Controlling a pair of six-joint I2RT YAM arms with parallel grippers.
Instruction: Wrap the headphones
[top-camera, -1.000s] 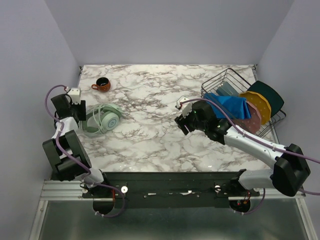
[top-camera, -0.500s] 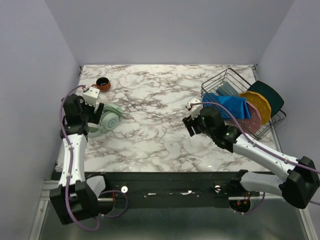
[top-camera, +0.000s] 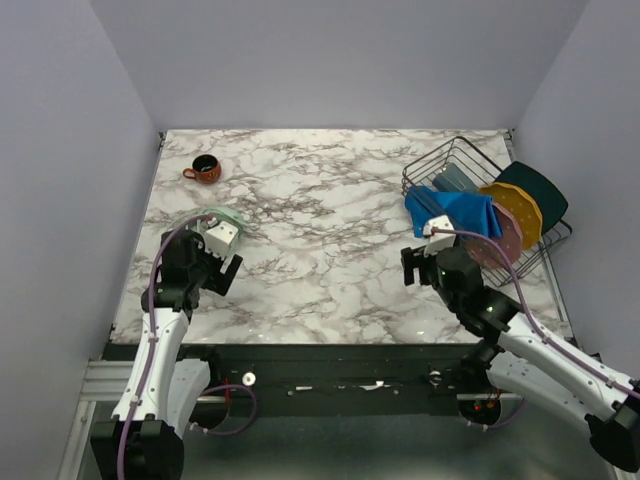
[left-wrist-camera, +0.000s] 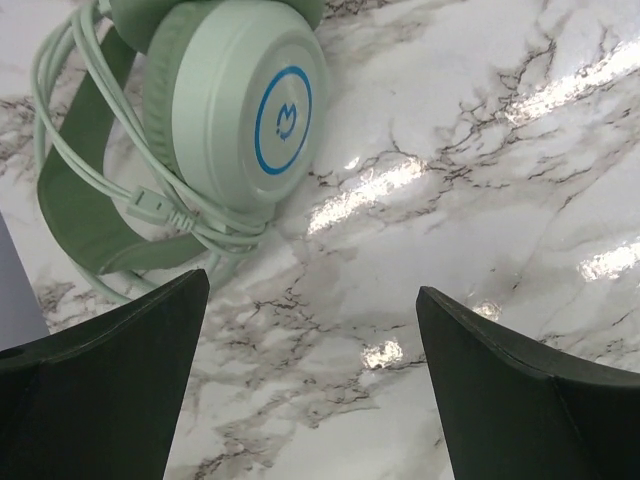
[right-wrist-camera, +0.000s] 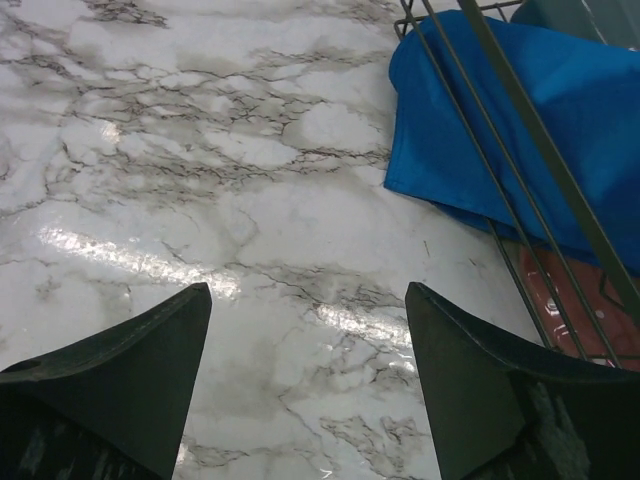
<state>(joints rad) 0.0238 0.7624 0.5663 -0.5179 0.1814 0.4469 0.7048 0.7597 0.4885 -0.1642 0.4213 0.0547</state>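
Observation:
The pale mint-green headphones (left-wrist-camera: 245, 105) lie on the marble table with the cups stacked. The thin cable (left-wrist-camera: 75, 165) is looped around them over the headband (left-wrist-camera: 75, 215). In the top view only a mint arc of the headphones (top-camera: 224, 213) shows behind my left wrist. My left gripper (left-wrist-camera: 310, 370) is open and empty, a little nearer than the headphones and to their right, above bare marble; it also shows in the top view (top-camera: 218, 272). My right gripper (right-wrist-camera: 310, 380) is open and empty over marble at the right, also seen in the top view (top-camera: 417, 270).
A brown mug (top-camera: 203, 169) stands at the far left. A wire dish rack (top-camera: 438, 163) at the right holds a blue cloth (top-camera: 457, 211) and several plates (top-camera: 518, 215). The cloth (right-wrist-camera: 540, 120) hangs close ahead of my right gripper.
Both arms have drawn back toward the near edge. My left gripper came off the headphones' left side and now sits near-right of them. My right gripper moved right and nearer.

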